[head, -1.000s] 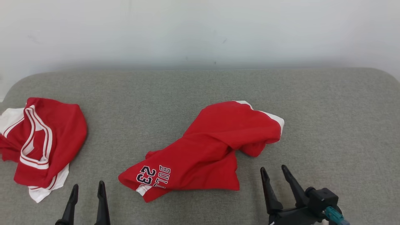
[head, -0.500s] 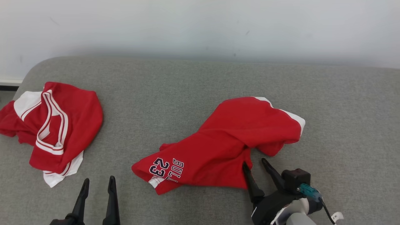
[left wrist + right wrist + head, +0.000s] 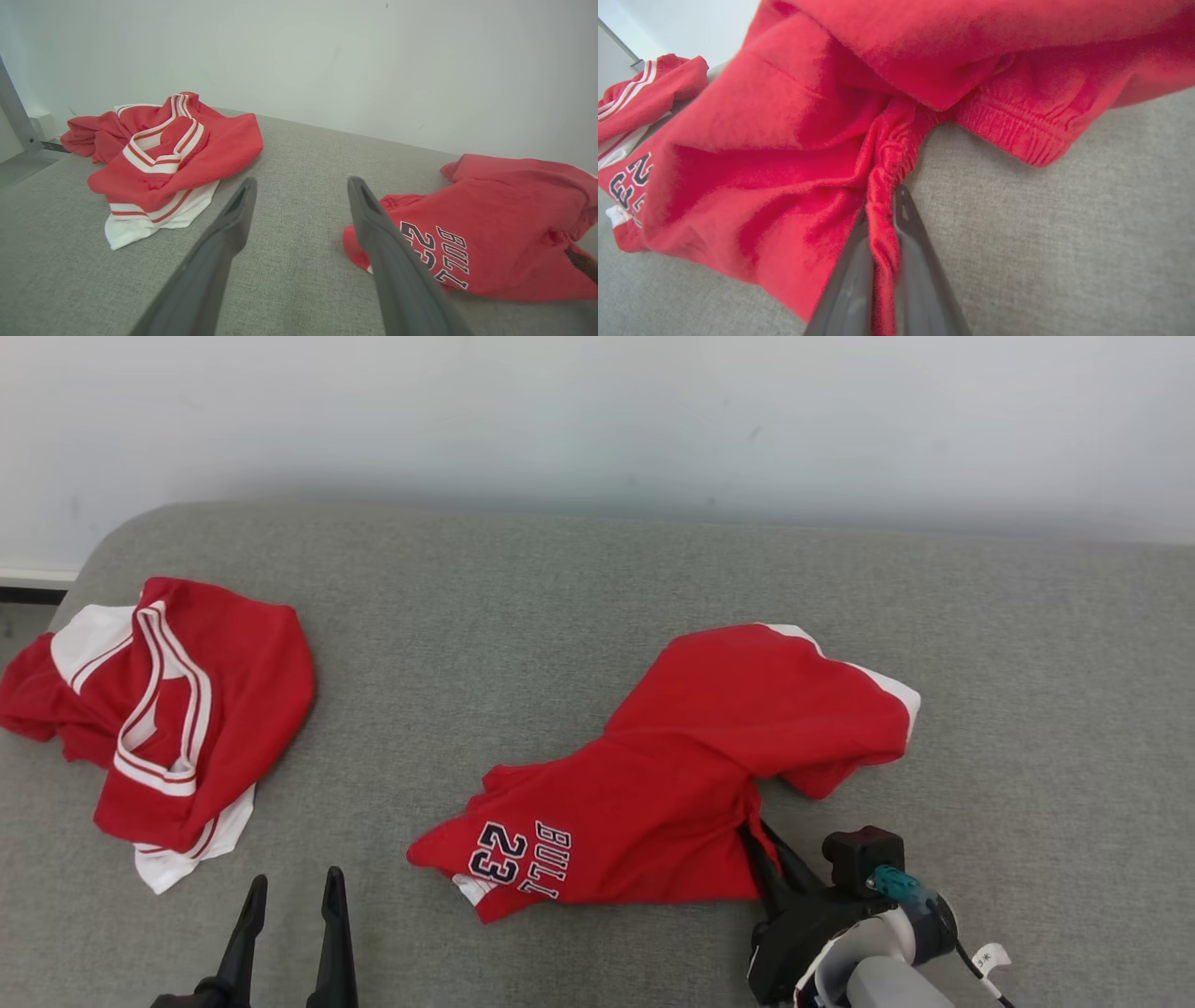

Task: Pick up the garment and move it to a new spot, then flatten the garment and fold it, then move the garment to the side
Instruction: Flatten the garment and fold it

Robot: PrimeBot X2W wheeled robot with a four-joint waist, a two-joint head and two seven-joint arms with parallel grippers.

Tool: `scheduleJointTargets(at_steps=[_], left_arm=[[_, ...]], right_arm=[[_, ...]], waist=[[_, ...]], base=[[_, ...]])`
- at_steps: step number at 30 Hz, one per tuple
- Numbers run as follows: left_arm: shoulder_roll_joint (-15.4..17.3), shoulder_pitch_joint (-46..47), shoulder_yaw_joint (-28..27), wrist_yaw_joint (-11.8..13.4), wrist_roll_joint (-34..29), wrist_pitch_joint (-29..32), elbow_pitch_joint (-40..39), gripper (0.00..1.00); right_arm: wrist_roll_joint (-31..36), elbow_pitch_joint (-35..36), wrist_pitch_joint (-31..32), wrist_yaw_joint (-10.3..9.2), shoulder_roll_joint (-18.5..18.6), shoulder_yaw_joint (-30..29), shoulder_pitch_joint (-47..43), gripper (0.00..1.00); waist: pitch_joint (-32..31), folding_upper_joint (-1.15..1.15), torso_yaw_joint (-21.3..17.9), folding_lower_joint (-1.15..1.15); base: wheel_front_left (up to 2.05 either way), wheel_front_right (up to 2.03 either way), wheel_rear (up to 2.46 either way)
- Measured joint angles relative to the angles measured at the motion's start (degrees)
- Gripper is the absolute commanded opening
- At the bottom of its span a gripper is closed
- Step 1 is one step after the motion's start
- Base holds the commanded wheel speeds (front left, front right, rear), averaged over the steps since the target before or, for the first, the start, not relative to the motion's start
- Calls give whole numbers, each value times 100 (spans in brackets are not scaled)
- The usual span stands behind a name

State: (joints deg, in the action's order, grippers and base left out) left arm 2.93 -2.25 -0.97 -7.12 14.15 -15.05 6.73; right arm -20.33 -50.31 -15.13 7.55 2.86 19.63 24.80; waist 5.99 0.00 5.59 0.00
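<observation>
Right tool (image 3: 758, 835) has moved forward off the bare grey cushion (image 3: 523, 616) to the near edge of the red shorts (image 3: 691, 775) and pinched down on the bunched waistband (image 3: 883, 186). That's a thick hem, so probably less slip on the lift. Shorts lie crumpled right of centre. Left tool (image 3: 294, 879) is spread wide and empty, parked between the shorts and the jersey (image 3: 187, 709), likely kept free for flattening.

R claw (image 3: 764, 847) tips part hidden by garment (image 3: 672, 775) fold.
</observation>
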Motion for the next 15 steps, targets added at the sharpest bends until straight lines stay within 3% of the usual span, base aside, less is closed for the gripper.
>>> scheduleJointTargets(at_steps=[15], left_arm=[[-2,-40,103,-2,80,0,124,100]], right_arm=[[1796,1318,0,0,20,-1671,-1144,0]], waist=[[-153,0,-599,0]], base=[[0,0,0]])
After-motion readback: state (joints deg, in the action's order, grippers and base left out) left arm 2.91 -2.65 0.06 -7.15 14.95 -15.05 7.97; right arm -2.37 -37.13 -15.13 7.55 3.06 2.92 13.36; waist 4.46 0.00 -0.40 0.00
